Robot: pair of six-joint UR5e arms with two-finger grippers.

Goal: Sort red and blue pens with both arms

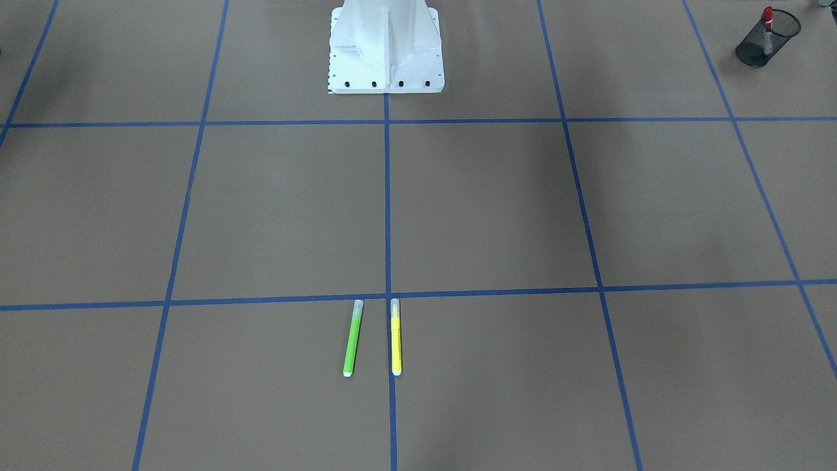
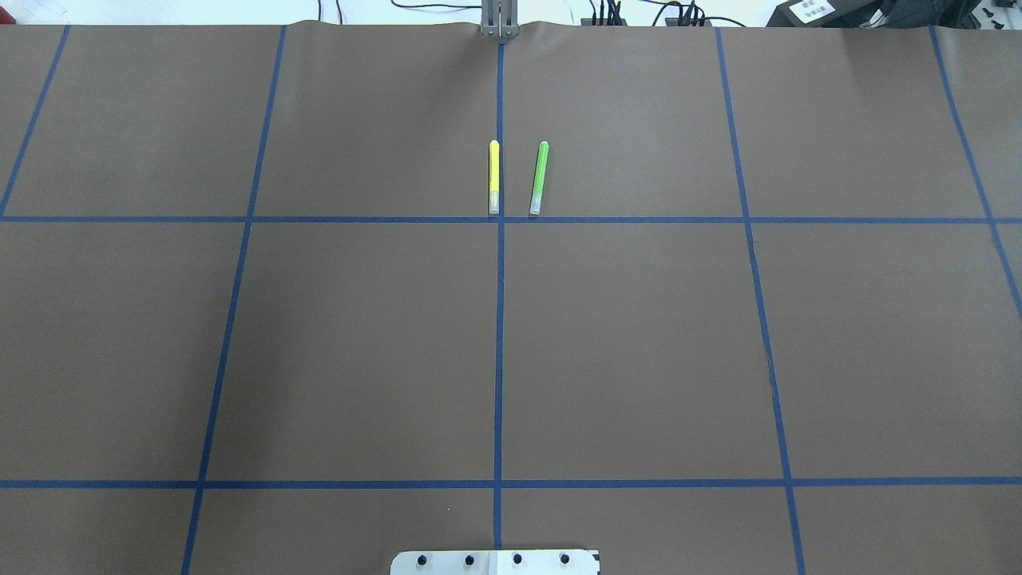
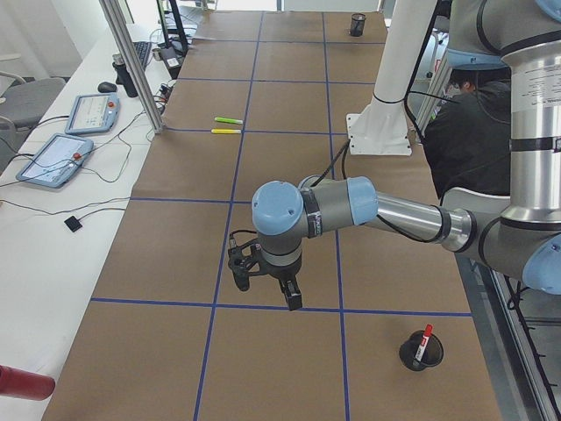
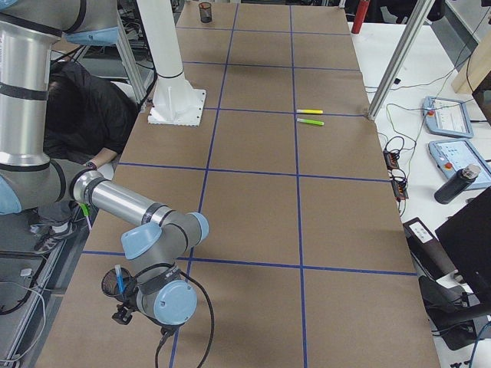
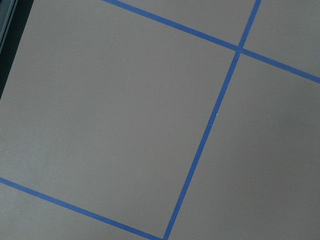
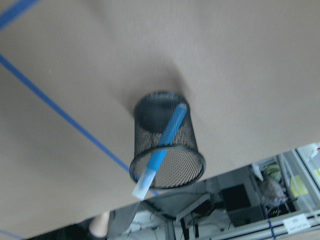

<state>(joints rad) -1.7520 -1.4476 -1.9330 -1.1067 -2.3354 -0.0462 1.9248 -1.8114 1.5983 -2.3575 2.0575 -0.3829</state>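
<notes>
A lime-green marker [image 1: 352, 339] and a yellow marker [image 1: 395, 337] lie parallel, just apart, beside blue tape lines [image 1: 261, 300].

The lower end of the red pen [image 1: 767, 16] was hidden in its mesh cup [image 1: 752, 53]. The blue pen [image 6: 159, 152] showed blurred, its lower end sunk in a second cup [image 6: 186, 167]. The right gripper [image 4: 121, 314] showed only from behind, jaws unreadable. The pedestal [image 1: 386, 46] was cut off above.
</notes>
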